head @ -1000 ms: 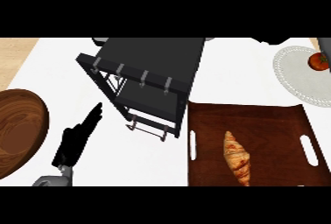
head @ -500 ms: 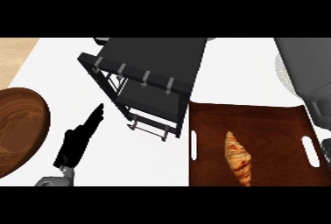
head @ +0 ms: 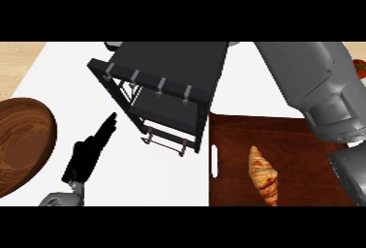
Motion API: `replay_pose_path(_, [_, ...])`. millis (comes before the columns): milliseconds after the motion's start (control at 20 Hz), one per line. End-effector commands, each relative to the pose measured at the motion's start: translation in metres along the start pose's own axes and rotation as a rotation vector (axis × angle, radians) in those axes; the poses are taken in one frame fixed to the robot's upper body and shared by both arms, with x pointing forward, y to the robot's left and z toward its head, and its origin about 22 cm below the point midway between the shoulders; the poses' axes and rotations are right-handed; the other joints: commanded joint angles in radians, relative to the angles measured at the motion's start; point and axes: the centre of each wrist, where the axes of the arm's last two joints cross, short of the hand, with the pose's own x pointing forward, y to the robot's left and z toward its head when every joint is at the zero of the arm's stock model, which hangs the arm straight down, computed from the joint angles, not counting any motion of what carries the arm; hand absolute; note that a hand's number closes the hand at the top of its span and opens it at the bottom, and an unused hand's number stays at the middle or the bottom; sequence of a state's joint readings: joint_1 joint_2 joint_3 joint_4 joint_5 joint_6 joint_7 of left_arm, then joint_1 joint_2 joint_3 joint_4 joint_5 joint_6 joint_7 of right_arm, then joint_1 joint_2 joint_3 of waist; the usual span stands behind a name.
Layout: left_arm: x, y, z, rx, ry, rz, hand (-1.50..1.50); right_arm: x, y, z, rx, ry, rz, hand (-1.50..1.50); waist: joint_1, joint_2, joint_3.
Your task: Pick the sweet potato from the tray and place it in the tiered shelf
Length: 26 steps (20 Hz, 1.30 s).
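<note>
The sweet potato [head: 263, 175], an orange-brown ridged spindle, lies lengthwise on the dark brown tray [head: 236, 131] at the lower right. The dark grey tiered shelf [head: 169, 72] stands tilted at the top middle, its lower rack reaching the tray's left edge. My left hand [head: 87, 156] rests on the white counter left of the shelf, fingers straight and pointing up and to the right, holding nothing. My right forearm [head: 314, 87] crosses the right side from the top edge down over the tray's right part. Its hand does not show.
A round wooden plate [head: 22, 145] lies at the left edge, close to my left hand. A bit of something red [head: 359, 68] shows at the right edge behind the forearm. White counter [head: 164, 174] lies between my left hand and the tray.
My right forearm has swung into view on the right, covering the white plate and the tray's right handle. The left hand, sweet potato and shelf have not moved.
</note>
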<state>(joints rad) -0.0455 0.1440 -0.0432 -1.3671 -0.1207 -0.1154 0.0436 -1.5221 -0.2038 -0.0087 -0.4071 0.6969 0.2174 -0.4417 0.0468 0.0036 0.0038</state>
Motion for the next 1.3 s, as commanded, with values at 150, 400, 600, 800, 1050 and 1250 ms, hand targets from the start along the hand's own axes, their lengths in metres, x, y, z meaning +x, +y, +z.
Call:
replay_pose_path(150, [0.013, -0.002, -0.002, -0.001, -0.012, -0.015, 0.0, 0.009, 0.061, -0.019, 0.129, 0.002, -0.002, 1.5, 0.021, 0.017, -0.005])
replay_pose_path(400, [0.008, -0.008, -0.005, -0.023, -0.015, -0.009, 0.0, 0.001, 0.09, -0.016, 0.25, 0.046, -0.384, 1.5, 0.03, 0.025, -0.004])
replay_pose_path(600, [0.007, -0.009, -0.004, -0.039, -0.021, -0.007, 0.0, -0.015, 0.114, -0.004, 0.301, 0.146, -0.63, -1.5, 0.041, 0.029, -0.004])
replay_pose_path(800, [0.015, -0.011, -0.011, -0.019, -0.026, -0.008, 0.0, -0.014, 0.107, -0.006, 0.258, 0.14, -0.843, -1.5, 0.038, 0.023, -0.004])
replay_pose_path(1050, [0.001, -0.001, 0.001, -0.027, 0.002, -0.016, 0.0, -0.022, 0.086, -0.001, -0.009, 0.127, -0.981, -1.5, 0.032, 0.022, -0.004])
replay_pose_path(1250, [0.01, 0.007, -0.003, -0.002, -0.016, -0.015, 0.0, -0.034, 0.051, 0.008, -0.25, 0.207, -1.02, -1.5, 0.028, 0.025, -0.005])
